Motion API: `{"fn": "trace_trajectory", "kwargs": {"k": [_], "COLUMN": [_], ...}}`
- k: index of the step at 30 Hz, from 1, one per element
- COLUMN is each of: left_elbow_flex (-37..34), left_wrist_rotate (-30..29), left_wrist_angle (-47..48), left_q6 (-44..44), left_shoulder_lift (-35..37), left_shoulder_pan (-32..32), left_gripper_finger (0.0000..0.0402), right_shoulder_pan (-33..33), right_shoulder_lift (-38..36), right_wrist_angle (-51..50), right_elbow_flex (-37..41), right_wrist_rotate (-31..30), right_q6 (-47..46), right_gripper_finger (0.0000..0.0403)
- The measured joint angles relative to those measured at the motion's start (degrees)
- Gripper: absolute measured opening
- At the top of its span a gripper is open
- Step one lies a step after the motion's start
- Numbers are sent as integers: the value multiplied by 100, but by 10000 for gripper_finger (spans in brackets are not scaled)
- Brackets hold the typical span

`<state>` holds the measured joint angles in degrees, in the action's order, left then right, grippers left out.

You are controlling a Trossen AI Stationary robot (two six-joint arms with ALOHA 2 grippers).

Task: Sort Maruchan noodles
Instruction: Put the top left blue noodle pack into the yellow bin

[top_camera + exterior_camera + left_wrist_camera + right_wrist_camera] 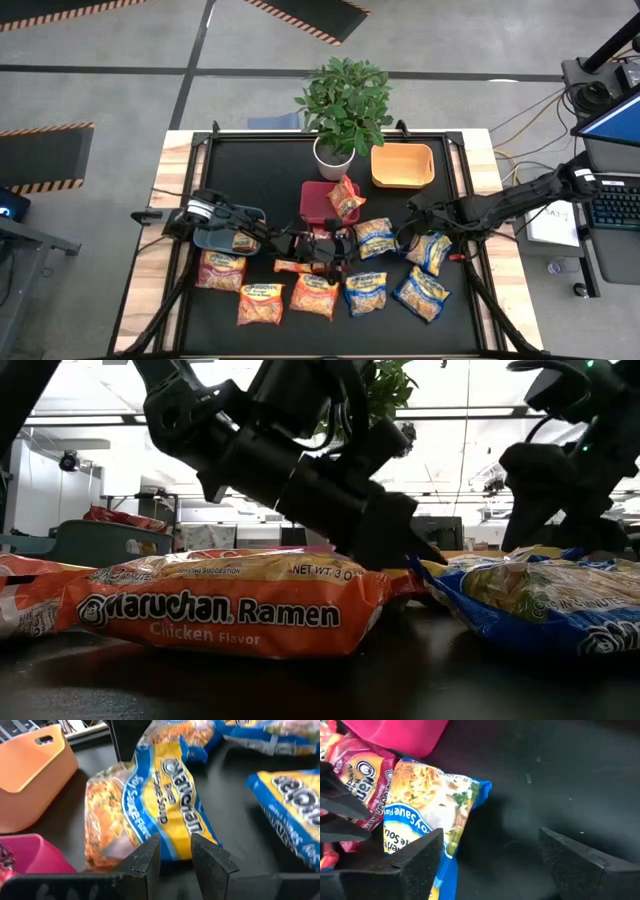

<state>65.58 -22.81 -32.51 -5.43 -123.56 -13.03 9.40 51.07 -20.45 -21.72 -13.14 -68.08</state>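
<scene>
Front row on the black mat (260, 170): three orange ramen packets (260, 303) and two blue-and-yellow packets (420, 293). Mid-mat: left gripper (175, 851), fingers apart and empty, close to a blue-and-yellow packet (175, 815); right gripper (490, 857) just beside it over bare mat, fingers spread wide, nothing between them; further blue packet (430, 250) under the right arm. Behind: red bin (315, 200) with an orange packet (346, 198) leaning on its rim; grey-blue bin (215, 238) at left. Far edge: orange bin (402, 166), potted plant (343, 105)
</scene>
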Motion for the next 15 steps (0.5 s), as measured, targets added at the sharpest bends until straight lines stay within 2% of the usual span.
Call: {"fn": "trace_trajectory", "kwargs": {"k": [4, 12, 15], "left_elbow_flex": [0, 0, 0], "left_wrist_rotate": [-7, -15, -14], "left_wrist_angle": [110, 130, 136], "left_q6": [22, 44, 44], "left_shoulder_lift": [-5, -5, -5], "left_shoulder_pan": [41, 57, 64], "left_gripper_finger": [90, 90, 90], "right_shoulder_pan": [-8, -8, -8], "right_shoulder_lift": [0, 4, 4], "right_wrist_angle": [988, 2722, 3013], "right_elbow_flex": [385, 1136, 1256], "right_wrist_rotate": [82, 133, 119], "right_q6": [74, 62, 57], "right_gripper_finger": [326, 318, 318]}}
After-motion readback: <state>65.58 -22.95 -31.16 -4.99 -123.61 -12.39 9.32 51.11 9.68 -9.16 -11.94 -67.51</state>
